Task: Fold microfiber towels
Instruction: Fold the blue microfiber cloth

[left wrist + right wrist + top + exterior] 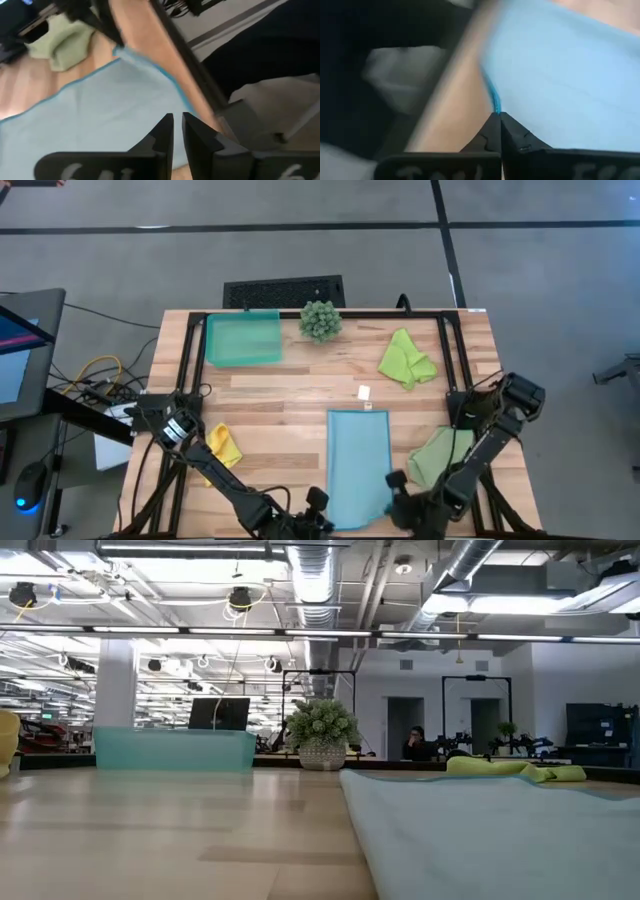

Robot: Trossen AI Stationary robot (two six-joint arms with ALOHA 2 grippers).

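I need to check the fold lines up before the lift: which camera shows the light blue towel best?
The high view: the whole light blue towel lies as a long strip at the table's near edge, between both grippers. The low view shows only its surface edge-on. The left wrist view shows one corner, and the right wrist view only a blurred edge at the shut jaws.

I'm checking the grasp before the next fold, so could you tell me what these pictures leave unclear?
- High view: both claws partly hide the light blue towel's near corners.
- Right wrist view: right claw is shut at the towel's edge; blur hides whether cloth is pinched.
- Low view: no claw shows.
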